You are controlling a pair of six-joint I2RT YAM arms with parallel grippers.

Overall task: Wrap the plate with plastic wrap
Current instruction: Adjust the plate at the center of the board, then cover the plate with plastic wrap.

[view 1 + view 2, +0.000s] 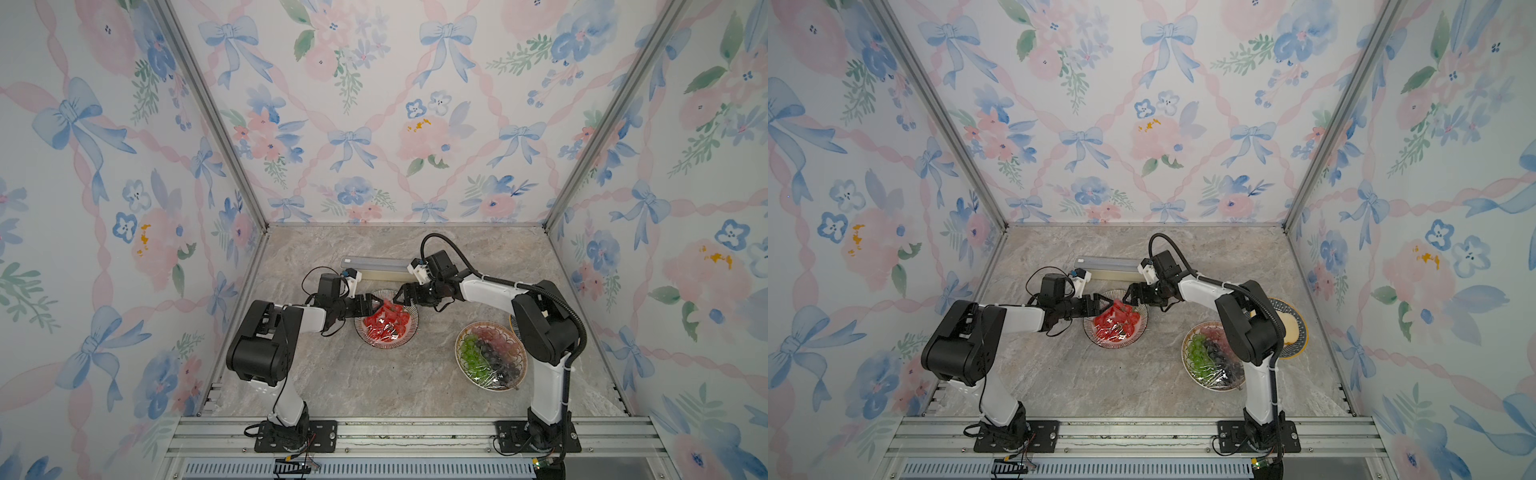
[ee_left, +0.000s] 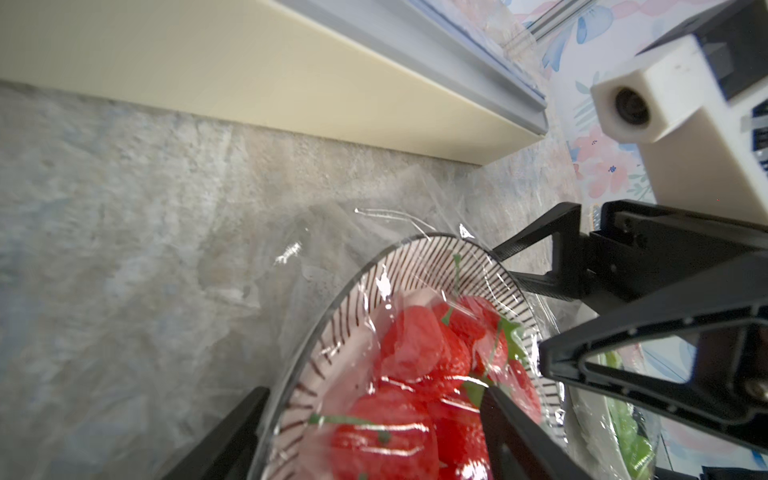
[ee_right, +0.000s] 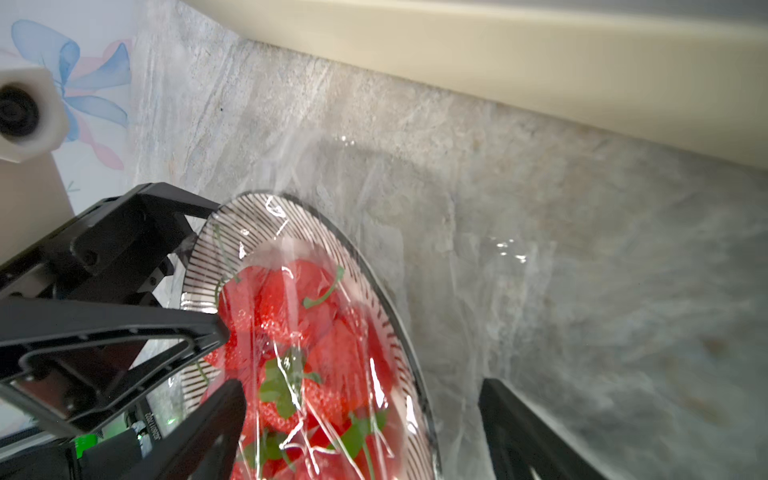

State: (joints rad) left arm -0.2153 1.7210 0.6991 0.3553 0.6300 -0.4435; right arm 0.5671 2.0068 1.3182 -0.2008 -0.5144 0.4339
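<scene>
Left gripper (image 2: 374,390) fingers loom in own wrist view: jaws apart, one finger outside plate (image 2: 415,257) rim, other above strawberries (image 2: 419,345). Plastic wrap (image 2: 332,249) drapes over berries and plate, loose edge lying crinkled on marble table (image 1: 332,382) toward box (image 1: 374,264). Plate sits mid-table, just in front of box. Right gripper (image 3: 361,384) straddles opposite rim, jaws likewise apart; contact with film unclear. Grape plate (image 1: 458,351), film-covered, stands well apart beside right arm.
</scene>
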